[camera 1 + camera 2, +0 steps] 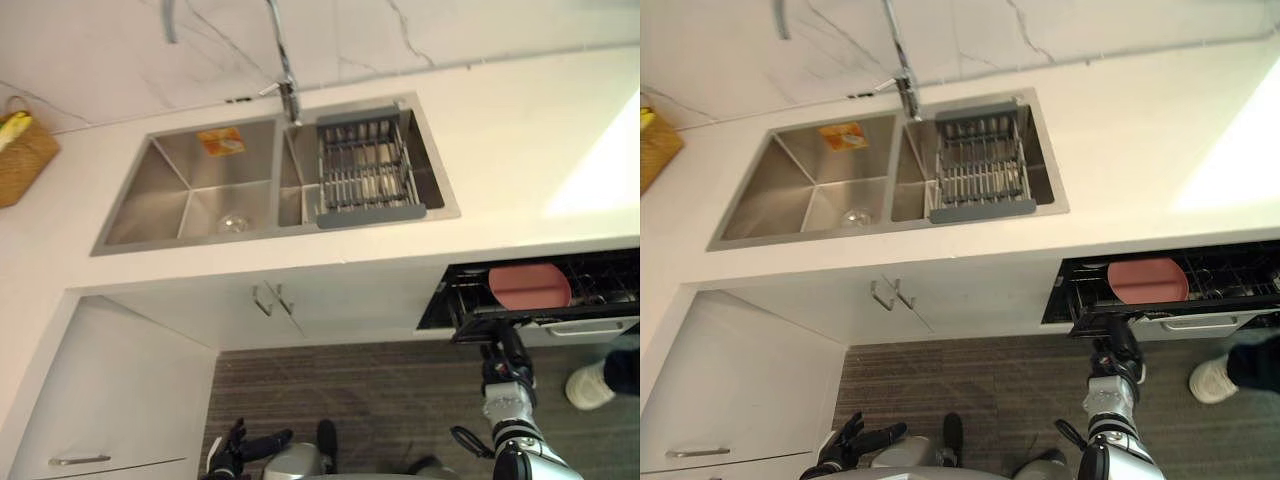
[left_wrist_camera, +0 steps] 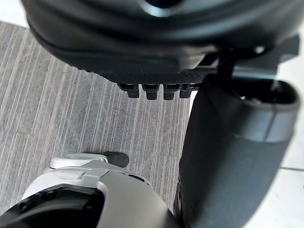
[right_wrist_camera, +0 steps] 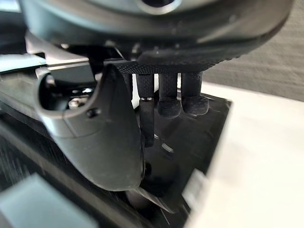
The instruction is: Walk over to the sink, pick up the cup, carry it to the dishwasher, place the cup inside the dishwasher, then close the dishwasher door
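The right robot hand (image 1: 507, 362) is found at the front edge of the open dishwasher (image 1: 470, 326). Whether it is released or clasping that edge cannot be told, and no cup is seen in it. The left robot hand (image 1: 243, 447) is held low over the floor, released and empty. A pink plate (image 1: 529, 287) is noted in the dishwasher rack just beyond the right robot hand. Further out, the sink (image 1: 140, 215) is set into the white surface (image 1: 500, 130), with a dish rack (image 1: 366, 165) in its right basin. The cup (image 1: 232, 222) is judged to be the small clear round item on the floor of the left basin, well apart from both hands, though a drain fitting cannot be ruled out. If glass, it is expected to be light, rigid, breakable and slippery, more so if wet. A hold round the side wall, thumb opposed, is recommended, not a pinch at the rim, and contact with the steel basin should be avoided.
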You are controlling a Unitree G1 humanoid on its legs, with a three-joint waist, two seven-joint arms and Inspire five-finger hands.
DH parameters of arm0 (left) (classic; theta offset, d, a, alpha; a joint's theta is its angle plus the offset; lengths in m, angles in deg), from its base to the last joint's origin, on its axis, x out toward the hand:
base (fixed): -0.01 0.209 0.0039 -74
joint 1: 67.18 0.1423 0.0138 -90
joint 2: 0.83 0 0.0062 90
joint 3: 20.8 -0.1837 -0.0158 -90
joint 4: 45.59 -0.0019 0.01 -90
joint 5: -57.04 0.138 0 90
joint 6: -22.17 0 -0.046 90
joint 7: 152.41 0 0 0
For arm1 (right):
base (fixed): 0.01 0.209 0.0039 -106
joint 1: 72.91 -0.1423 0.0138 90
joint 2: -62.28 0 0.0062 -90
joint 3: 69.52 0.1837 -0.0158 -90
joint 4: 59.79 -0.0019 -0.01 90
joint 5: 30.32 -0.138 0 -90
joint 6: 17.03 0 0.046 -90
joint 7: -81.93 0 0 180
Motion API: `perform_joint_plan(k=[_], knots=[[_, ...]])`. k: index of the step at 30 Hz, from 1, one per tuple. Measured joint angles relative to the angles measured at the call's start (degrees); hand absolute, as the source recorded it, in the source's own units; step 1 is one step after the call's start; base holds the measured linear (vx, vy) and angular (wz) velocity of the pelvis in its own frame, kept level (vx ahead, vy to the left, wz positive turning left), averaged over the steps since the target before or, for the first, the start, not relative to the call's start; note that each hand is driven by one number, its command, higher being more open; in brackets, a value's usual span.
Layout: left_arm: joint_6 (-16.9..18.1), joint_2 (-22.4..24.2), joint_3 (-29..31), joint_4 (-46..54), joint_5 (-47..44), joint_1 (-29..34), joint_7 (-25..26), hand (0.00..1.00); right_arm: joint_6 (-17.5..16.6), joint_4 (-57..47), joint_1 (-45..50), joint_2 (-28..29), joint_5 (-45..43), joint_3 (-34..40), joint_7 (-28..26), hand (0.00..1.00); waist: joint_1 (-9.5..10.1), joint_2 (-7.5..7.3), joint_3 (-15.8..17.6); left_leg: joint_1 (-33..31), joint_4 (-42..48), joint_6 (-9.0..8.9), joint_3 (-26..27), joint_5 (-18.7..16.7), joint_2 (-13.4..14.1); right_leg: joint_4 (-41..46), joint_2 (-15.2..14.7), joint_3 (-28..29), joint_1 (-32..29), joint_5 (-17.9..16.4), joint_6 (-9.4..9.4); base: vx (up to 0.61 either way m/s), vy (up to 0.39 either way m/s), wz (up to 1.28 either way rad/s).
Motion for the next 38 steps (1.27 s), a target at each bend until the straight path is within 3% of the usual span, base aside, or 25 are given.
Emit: perform_joint_plan(k=[1,4,11,20,23,24,26,28,29,31,32,33,34,35,36,37,38], knots=[[0.04,-0.01,0.35,-0.01,0.48,-0.01,0.02,1.00,-0.05,0.00,-1.15,0.12,1.79,0.01,0.48,1.00,0.40,0.12,-0.13,0.16,-0.05,-0.01,-0.07,0.12,0.02,0.35,-0.09,-0.02,0.11,-0.10,-0.14,-0.05,0.009,0.05],[0.10,-0.34,1.56,-0.11,1.05,0.38,0.14,1.00,-0.03,-0.05,-2.13,0.05,8.90,-1.33,0.39,1.00,0.75,-1.06,-0.28,1.21,-0.98,-0.29,-0.38,0.53,0.05,0.66,-0.13,-0.23,0.86,-0.23,-0.29,-0.04,0.009,0.04],[1.37,-1.44,4.70,-2.18,1.01,0.63,0.02,1.00,-0.50,2.87,6.27,1.49,7.78,-1.96,-6.20,1.00,0.71,-4.46,-1.95,1.85,-1.21,-0.11,0.26,0.38,0.09,1.09,-0.21,0.55,0.91,-0.52,-0.38,0.00,0.004,-0.04],[1.38,-1.65,6.62,-4.27,-1.40,0.83,-1.77,1.00,-0.55,9.13,21.64,4.72,8.82,4.53,-7.66,1.00,-2.47,-6.32,-1.54,3.79,-1.26,0.71,1.95,-0.33,-0.06,4.44,-1.69,2.97,0.47,-2.18,-0.44,0.01,0.002,-0.12],[1.44,-1.73,7.43,-4.30,-2.13,1.23,-2.93,1.00,1.25,9.18,25.49,5.51,12.12,7.08,-7.57,1.00,-3.56,-8.29,-2.09,3.80,-1.32,1.32,1.95,-0.72,-0.51,7.41,-3.31,2.95,-0.13,-3.41,-0.28,0.02,0.008,0.06],[1.42,-1.94,7.42,-4.32,-2.67,1.20,-3.35,1.00,1.94,9.13,26.50,5.74,14.05,7.08,-7.55,1.00,-3.94,-8.91,-2.08,3.80,-1.33,1.42,1.86,-0.78,-0.40,9.13,-3.52,4.02,-0.56,-3.29,-0.29,0.02,0.010,0.09],[1.45,-2.47,7.31,-4.33,-3.08,1.20,-3.99,1.00,3.32,9.15,27.59,6.90,17.71,7.20,-7.39,1.00,-3.97,-9.46,-2.26,3.37,-1.31,1.42,1.84,-0.76,0.85,14.15,-3.35,12.25,-3.99,-1.99,-1.79,0.03,0.015,0.15],[0.89,-3.68,6.10,-4.25,-5.00,1.07,-3.90,1.00,4.14,9.18,28.12,10.65,21.77,7.30,-7.41,1.00,-5.43,-10.36,-1.60,2.59,-1.30,1.44,0.58,-0.75,2.62,16.97,0.28,25.13,-6.75,0.30,-2.53,0.01,-0.018,0.49],[0.49,-3.83,6.04,-4.25,-5.66,1.06,-3.83,1.00,4.15,9.18,28.48,11.57,22.75,7.23,-7.48,1.00,-5.65,-10.56,-1.69,2.25,-1.30,1.50,-0.23,-0.67,3.23,17.09,1.44,27.26,-7.12,0.60,-2.97,0.00,-0.071,0.55],[0.01,-3.50,6.37,-4.24,-7.65,0.49,-3.26,1.00,3.29,8.39,29.32,12.67,25.71,6.18,-7.43,1.00,-6.53,-10.97,-1.76,0.45,-1.30,0.75,-2.76,1.08,5.08,7.20,8.83,36.34,-5.61,-2.90,-2.18,-0.01,-0.146,0.46],[0.02,-4.07,6.81,-4.14,-7.68,0.45,-3.41,1.00,2.82,8.11,29.29,12.79,26.85,5.57,-7.30,1.00,-6.56,-11.97,-1.62,-0.33,-1.30,0.74,-2.73,1.10,4.13,3.29,9.71,38.26,-4.90,-3.75,-2.25,-0.01,-0.180,0.50],[-0.07,-4.42,8.50,-4.47,-8.16,-0.34,-3.08,1.00,2.30,7.41,28.73,12.95,29.24,5.23,-6.99,1.00,-6.64,-13.60,-1.17,-1.69,-1.18,0.93,-1.01,1.19,2.62,-1.83,9.33,39.12,-4.17,-5.58,-1.10,0.01,-0.118,0.36],[-0.41,-3.98,9.92,-4.44,-8.47,-0.77,-2.54,1.00,2.25,7.12,28.31,13.22,30.16,5.25,-6.46,1.00,-6.49,-14.01,-0.94,-2.34,1.05,1.98,2.37,1.15,2.31,-1.74,8.13,38.09,-4.87,-5.78,-1.01,0.02,-0.072,0.49],[-0.36,-3.21,12.32,-4.02,-9.27,-0.96,-2.28,1.00,1.74,5.75,28.71,13.36,31.31,4.47,-6.05,1.00,-6.66,-14.85,-0.64,-4.72,10.51,4.08,8.71,-2.45,2.21,-0.96,6.73,36.85,-4.88,-5.72,0.73,0.13,-0.029,0.69],[-0.36,-2.13,13.19,-3.99,-9.20,-0.85,-2.12,1.00,1.54,4.49,29.85,12.91,31.39,3.55,-6.00,1.00,-6.80,-12.74,-0.55,-3.93,13.39,3.13,9.45,-6.69,3.06,1.03,7.28,35.25,-3.14,-5.55,0.92,0.11,-0.012,0.86],[-0.35,-1.39,13.51,-3.98,-9.17,-0.58,-2.14,1.00,1.54,4.08,30.14,12.55,31.54,3.54,-5.97,1.00,-6.79,-11.55,-0.70,-3.50,12.71,1.49,8.95,-8.10,3.80,2.59,8.26,35.82,-3.01,-5.62,1.01,0.14,0.011,0.91],[-0.27,-0.45,14.89,-3.45,-9.12,-0.51,-2.39,1.00,1.75,3.90,29.74,13.04,31.93,3.55,-5.90,1.00,-6.16,-11.64,-0.94,-1.55,10.17,1.21,7.74,-6.87,3.70,4.64,8.06,36.96,-2.63,-5.59,1.55,0.03,0.036,0.50]])
